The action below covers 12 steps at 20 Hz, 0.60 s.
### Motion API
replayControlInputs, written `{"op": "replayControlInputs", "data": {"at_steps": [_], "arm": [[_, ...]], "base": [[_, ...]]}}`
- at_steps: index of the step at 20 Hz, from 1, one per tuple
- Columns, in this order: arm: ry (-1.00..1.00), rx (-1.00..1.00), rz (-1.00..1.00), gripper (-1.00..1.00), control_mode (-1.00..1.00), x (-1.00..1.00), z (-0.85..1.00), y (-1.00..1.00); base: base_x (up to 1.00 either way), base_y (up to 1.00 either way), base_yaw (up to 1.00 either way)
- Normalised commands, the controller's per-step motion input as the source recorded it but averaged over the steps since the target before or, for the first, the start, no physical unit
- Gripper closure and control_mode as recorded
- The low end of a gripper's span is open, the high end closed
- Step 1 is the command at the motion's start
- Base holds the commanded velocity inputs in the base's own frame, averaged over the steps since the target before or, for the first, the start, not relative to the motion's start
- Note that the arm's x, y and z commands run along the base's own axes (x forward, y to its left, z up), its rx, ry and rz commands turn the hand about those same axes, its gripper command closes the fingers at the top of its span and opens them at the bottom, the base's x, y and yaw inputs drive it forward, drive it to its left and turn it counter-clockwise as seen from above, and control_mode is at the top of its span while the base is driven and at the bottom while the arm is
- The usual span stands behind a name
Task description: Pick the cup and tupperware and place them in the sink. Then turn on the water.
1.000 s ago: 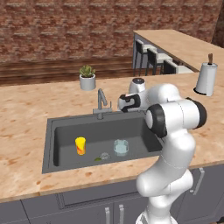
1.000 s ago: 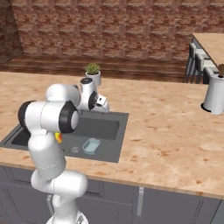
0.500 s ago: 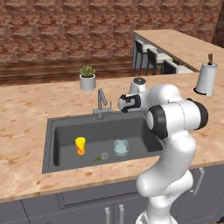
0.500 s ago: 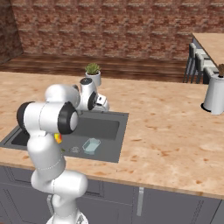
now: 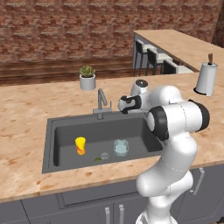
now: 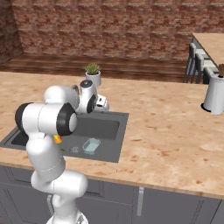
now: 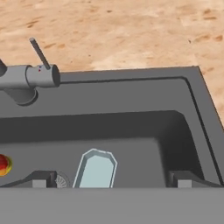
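Observation:
The small yellow cup (image 5: pixel 80 145) with a red-orange band stands upright on the left of the floor of the dark grey sink (image 5: pixel 65 131). A pale blue-grey tupperware (image 5: pixel 121 147) lies to the right of it in the same basin. My gripper (image 5: pixel 121 105) hovers open and empty above the sink's back right part, just right of the grey faucet (image 5: pixel 101 102). In the hand view the tupperware (image 7: pixel 96 169) lies between my fingertips (image 7: pixel 42 180), well below them. The faucet (image 7: pixel 30 77) with its thin lever sits at upper left, and the cup (image 7: pixel 3 164) peeks in at the left edge. Water is out of view.
A potted plant (image 5: pixel 87 78) stands on the counter behind the faucet. A white paper-towel roll (image 5: pixel 205 78) stands far right on the wood-look counter (image 5: pixel 26 113). Bar stools (image 5: pixel 151 56) line a second counter at the back right.

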Motion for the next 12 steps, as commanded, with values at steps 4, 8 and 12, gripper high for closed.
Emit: {"op": "replayControlInputs", "data": {"at_steps": [4,8,12], "arm": [[-0.06,0.0,0.12,-1.0,-1.0,0.0,0.0,0.0],[-0.02,0.0,0.12,-1.0,-1.0,0.0,0.0,0.0],[0.0,0.0,0.11,-1.0,-1.0,0.0,0.0,0.0]], "base": [[0.0,0.0,0.0],[0.0,0.0,0.0],[0.0,0.0,0.0]]}}
